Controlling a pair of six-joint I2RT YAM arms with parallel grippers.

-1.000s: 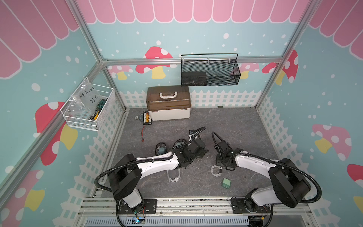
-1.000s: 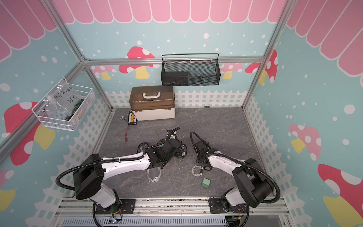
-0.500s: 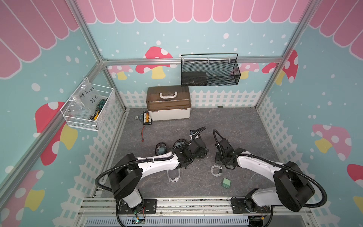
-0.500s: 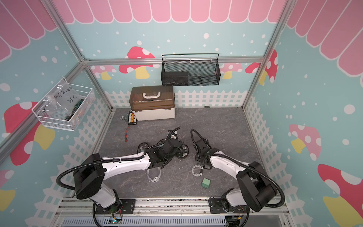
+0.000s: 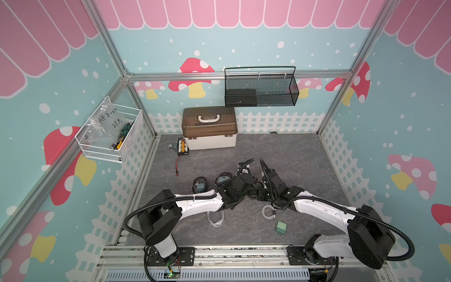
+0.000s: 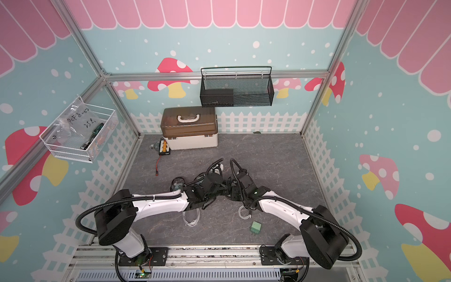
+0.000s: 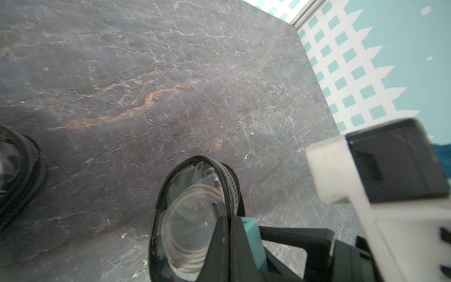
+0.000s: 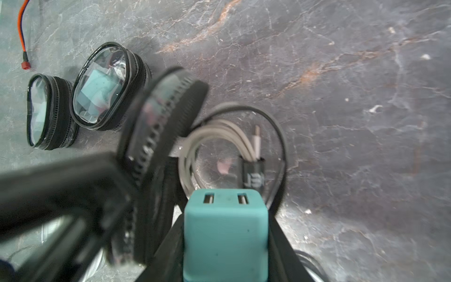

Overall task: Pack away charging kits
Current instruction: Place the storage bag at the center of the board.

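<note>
in a top view a handwritten clear plastic bag [image 5: 107,119] reads "pcf8", and at its four o'clock the left gripper [image 7: 231,224] pinches the rim of a black-rimmed oval clear pouch [image 7: 190,219] holding a coiled white cable [image 8: 219,131], with the right gripper [image 8: 225,212] at the pouch's three o'clock clamping a teal cube plug [image 8: 225,239] at its mouth.

Handwritten in dark marker on the clear plastic bag [image 6: 76,119] in the white wire basket [image 6: 70,154]: "PCF8-02", with "25 e." below it; the last characters are uncertain. Pale lettering on the black band [image 8: 253,177] around the white cable [image 8: 219,131] is blurred and can't be read.
</note>
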